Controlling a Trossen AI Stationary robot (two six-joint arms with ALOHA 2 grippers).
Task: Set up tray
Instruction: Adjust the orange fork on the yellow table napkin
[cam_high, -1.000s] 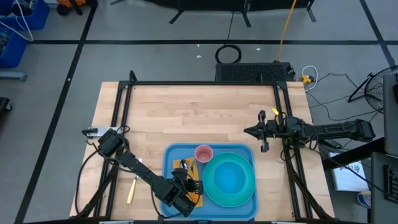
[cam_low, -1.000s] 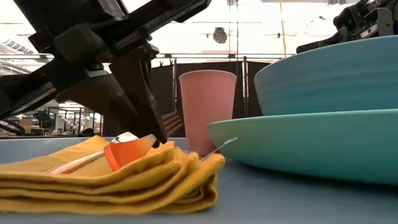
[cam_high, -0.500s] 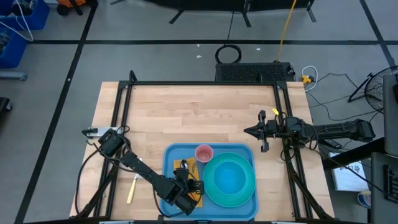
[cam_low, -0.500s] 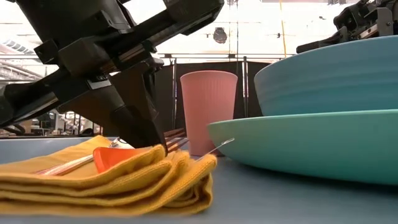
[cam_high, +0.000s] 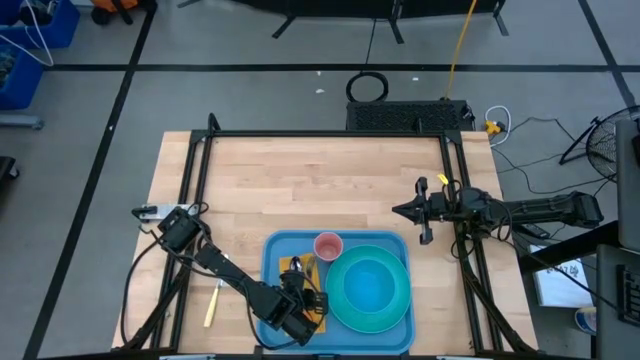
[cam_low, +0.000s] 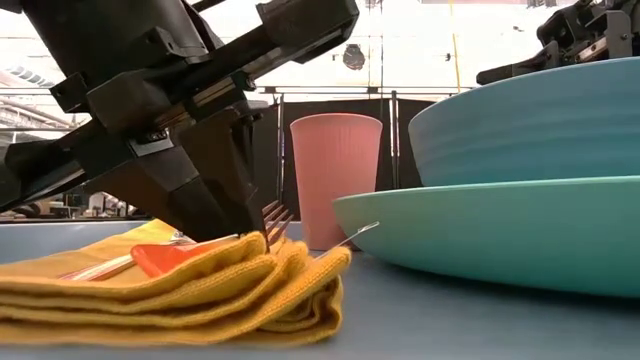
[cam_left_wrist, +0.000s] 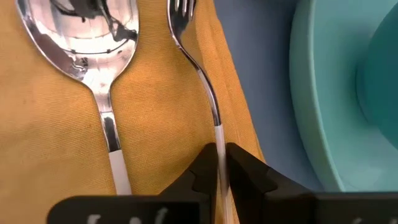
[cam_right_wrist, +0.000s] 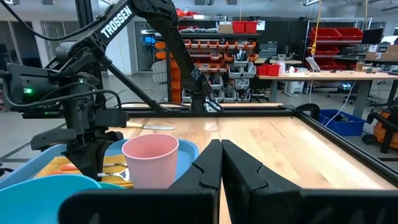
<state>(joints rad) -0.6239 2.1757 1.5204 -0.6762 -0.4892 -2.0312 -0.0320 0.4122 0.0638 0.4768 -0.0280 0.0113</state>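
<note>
The blue tray (cam_high: 272, 258) lies at the table's near edge. On it rest a turquoise plate (cam_high: 340, 300) with a turquoise bowl (cam_high: 370, 288), a pink cup (cam_high: 328, 245) and a folded yellow napkin (cam_left_wrist: 56, 124). A spoon (cam_left_wrist: 93, 43) lies on the napkin. My left gripper (cam_left_wrist: 221, 163) stands over the napkin's near part, opening around a fork (cam_left_wrist: 199, 68) that lies beside the spoon. My right gripper (cam_high: 405, 211) is shut and empty, above the table at the right, beyond the tray. My left gripper is letting go of the fork's pale handle (cam_left_wrist: 217, 135) between its two fingers, behind the metal neck. The fingers come from above, slanting down, and stand on either side of the handle. The fork lies along the napkin, tines (cam_low: 275, 213) toward the far edge.
A knife (cam_high: 212, 303) lies on the bare wood left of the tray. A black frame (cam_high: 330, 133) runs round the table. The far half of the wooden top (cam_high: 320, 180) is bare.
My left gripper has gone down onto the napkin with the fork. The fork's handle end, held above the cloth a second ago, now sits low on the top fold, and the tines show beyond the fold.
</note>
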